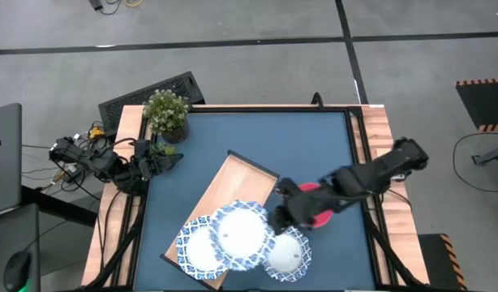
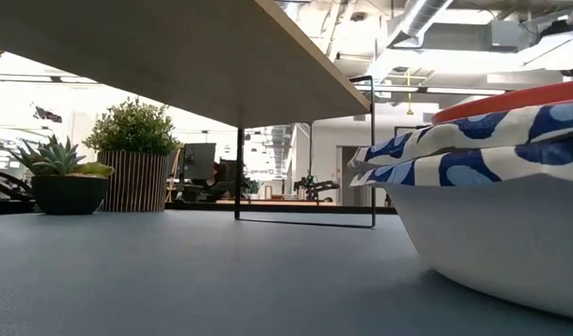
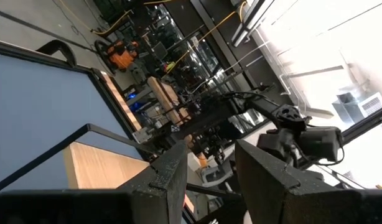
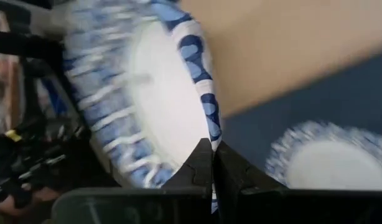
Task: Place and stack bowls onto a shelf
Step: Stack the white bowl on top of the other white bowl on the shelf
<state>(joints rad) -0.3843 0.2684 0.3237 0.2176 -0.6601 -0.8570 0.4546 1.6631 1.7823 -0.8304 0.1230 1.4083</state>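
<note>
A white-sided bowl (image 2: 496,238) sits closest to the low camera, with blue-and-white rims and a red bowl (image 2: 510,101) beyond it. From above, that bowl (image 1: 287,253) rests on the blue table (image 1: 273,142), just beside the near end of the shelf (image 1: 233,182).

The right gripper (image 1: 278,217) is over the near end of the shelf. Its fingers (image 4: 203,168) are pinched on the rim of a blue-and-white bowl (image 1: 242,234) — the wrist view shows the bowl (image 4: 141,99) tilted, with the dark tips pressed together over its edge. This bowl lies partly over another patterned bowl (image 1: 197,247) on the shelf. The red bowl (image 1: 317,207) shows just behind the right gripper, mostly hidden by the arm.

The shelf runs slantwise toward the middle of the table, and its far part is bare wood.

The left gripper (image 1: 156,159) waits at the left edge of the table. Its two fingers (image 3: 169,180) are apart, with nothing between them.

Farthest back are two potted plants — a small one (image 1: 165,151) by the left gripper and a bushy one (image 1: 167,113) at the far left corner.
</note>
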